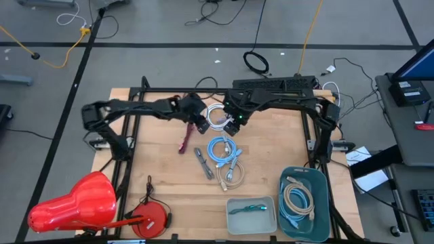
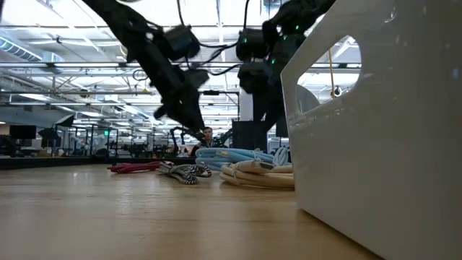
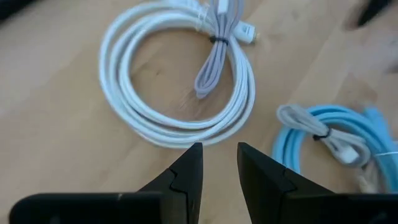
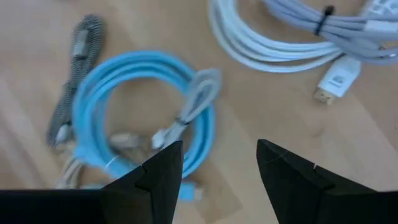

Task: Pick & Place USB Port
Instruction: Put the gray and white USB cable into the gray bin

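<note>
Several coiled USB cables lie flat on the wooden table: a white coil (image 1: 218, 116) (image 3: 180, 81), a light-blue coil (image 1: 222, 149) (image 4: 143, 118), a beige coil (image 1: 232, 175), a black-and-white braided cable (image 1: 203, 163) and a dark red cable (image 1: 186, 139). My left gripper (image 1: 201, 127) (image 3: 219, 155) hovers over the near edge of the white coil, with a narrow gap between its fingers. My right gripper (image 1: 234, 125) (image 4: 217, 155) hangs half open above the bare wood between the white coil's gold-tipped plug (image 4: 336, 84) and the blue coil. Neither touches a cable.
A teal bin (image 1: 324, 203) at the near right holds beige and blue coils. Beside it a clear tray (image 1: 271, 217) holds a teal cable. A red object (image 1: 74, 203) and a red disc (image 1: 152, 218) sit near left. A white container wall (image 2: 375, 130) fills the low view's right.
</note>
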You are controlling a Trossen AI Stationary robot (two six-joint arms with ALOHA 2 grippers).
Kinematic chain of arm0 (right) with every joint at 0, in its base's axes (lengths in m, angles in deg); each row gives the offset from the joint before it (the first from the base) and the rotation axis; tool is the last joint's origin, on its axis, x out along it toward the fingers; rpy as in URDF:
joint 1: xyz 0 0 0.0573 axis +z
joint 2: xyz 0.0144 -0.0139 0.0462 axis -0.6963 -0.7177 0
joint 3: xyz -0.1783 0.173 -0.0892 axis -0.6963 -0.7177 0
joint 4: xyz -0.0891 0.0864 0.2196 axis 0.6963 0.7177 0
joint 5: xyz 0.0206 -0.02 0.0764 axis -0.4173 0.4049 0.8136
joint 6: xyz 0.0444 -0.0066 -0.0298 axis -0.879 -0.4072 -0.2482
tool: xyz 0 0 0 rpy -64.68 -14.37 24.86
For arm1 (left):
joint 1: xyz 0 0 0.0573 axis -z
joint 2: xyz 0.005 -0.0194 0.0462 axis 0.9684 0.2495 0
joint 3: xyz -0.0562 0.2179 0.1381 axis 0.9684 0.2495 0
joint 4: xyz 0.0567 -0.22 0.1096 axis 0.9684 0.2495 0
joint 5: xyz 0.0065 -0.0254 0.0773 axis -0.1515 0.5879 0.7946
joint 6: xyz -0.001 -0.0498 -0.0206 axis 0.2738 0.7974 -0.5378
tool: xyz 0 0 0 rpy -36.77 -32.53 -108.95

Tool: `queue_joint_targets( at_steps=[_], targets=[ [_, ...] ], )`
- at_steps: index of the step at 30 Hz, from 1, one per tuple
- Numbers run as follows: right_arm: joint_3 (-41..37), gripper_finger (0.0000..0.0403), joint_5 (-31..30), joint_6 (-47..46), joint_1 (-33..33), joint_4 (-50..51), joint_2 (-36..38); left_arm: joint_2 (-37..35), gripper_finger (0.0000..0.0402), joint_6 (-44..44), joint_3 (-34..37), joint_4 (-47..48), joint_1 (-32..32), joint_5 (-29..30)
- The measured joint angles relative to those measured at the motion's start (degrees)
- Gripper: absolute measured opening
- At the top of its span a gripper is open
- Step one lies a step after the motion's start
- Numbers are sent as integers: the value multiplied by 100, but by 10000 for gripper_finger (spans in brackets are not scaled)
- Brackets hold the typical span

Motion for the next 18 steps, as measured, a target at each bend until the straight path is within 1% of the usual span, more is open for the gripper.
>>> queue_joint_targets(
  at_steps=[4, 8, 11, 13, 15, 18],
  targets=[
    [-1, 196, -4, 27, 253, 42, 451, 702, 102, -35, -474, -6, -125, -452],
    [3, 196, -55, -115, 544, 111, 998, 1207, 102, -343, -1176, 252, -90, -473],
    [3, 196, -395, -250, 738, 123, 1434, 1403, 102, -702, -1717, 475, 5, -99],
    [3, 196, -663, -352, 834, 165, 1718, 1547, 102, -912, -2038, 595, 30, 41],
    [3, 196, -881, -473, 909, 158, 1955, 1714, 102, -999, -2284, 757, 2, 56],
    [3, 196, -1189, -658, 1010, 261, 2292, 2018, 102, -1006, -2551, 907, -63, -138]
  ],
)
